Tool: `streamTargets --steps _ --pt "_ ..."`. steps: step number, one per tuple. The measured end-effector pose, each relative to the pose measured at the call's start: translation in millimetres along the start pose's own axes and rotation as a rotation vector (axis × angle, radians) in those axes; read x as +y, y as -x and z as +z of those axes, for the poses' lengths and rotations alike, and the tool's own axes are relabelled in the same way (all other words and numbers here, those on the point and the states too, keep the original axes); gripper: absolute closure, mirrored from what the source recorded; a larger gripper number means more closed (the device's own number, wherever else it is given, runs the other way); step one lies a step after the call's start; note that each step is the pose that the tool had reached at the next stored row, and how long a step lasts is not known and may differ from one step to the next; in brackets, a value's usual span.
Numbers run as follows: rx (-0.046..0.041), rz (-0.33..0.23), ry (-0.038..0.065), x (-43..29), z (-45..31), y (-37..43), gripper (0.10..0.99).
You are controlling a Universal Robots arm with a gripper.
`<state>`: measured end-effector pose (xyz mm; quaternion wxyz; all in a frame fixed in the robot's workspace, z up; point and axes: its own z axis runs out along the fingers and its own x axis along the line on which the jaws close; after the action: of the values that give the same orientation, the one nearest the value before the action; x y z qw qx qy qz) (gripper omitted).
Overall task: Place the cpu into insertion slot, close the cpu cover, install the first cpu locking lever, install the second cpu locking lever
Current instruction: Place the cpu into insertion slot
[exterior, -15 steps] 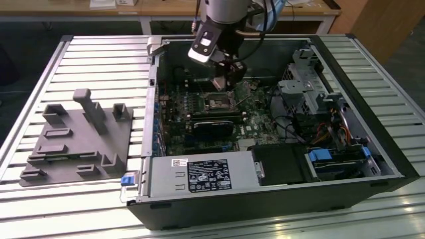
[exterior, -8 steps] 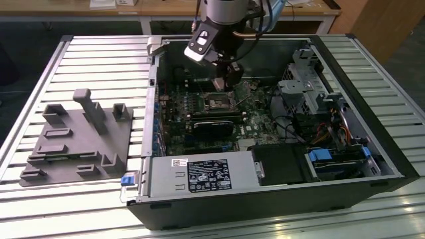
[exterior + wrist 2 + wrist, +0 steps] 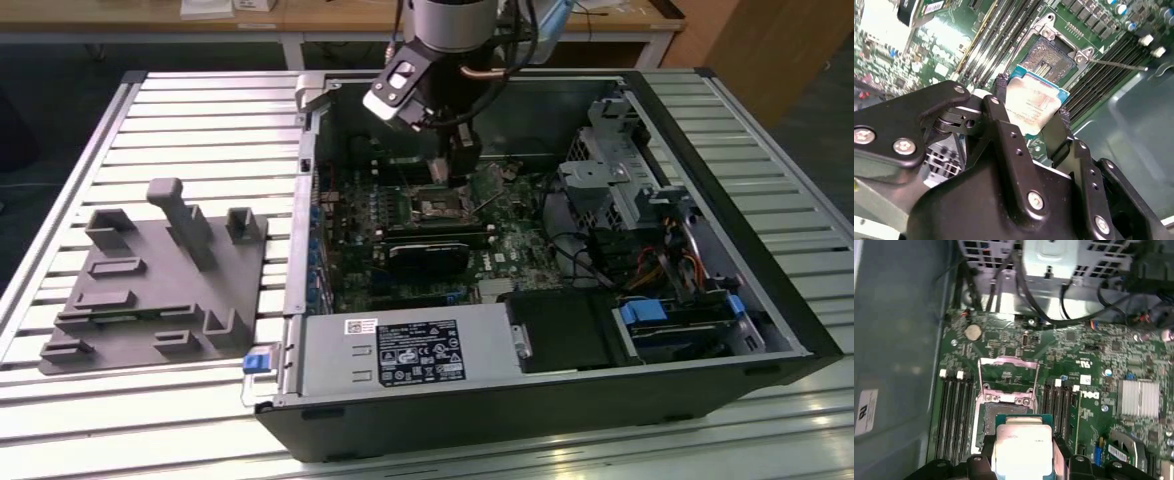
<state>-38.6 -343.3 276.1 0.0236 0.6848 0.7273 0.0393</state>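
Gripper (image 3: 1032, 100), jaws closed on the cpu (image 3: 1023, 450), hovers just above the insertion slot (image 3: 1051, 57) (its cpu cover (image 3: 1006, 361) stands swung open).

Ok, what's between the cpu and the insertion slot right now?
Nothing. In the second wrist view the cpu, held in the hand, hangs near the open insertion slot, and the stretch between them is bare.
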Motion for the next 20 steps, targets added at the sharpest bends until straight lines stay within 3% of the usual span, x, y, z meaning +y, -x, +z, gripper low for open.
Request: streamTargets --steps 9,20 --pt "-0.0048 0.054 0.001 -0.8 10.2 -2.3 0.553" --pt "-0.0054 0.061 0.001 -3.1 29.6 -2.5 0.553"
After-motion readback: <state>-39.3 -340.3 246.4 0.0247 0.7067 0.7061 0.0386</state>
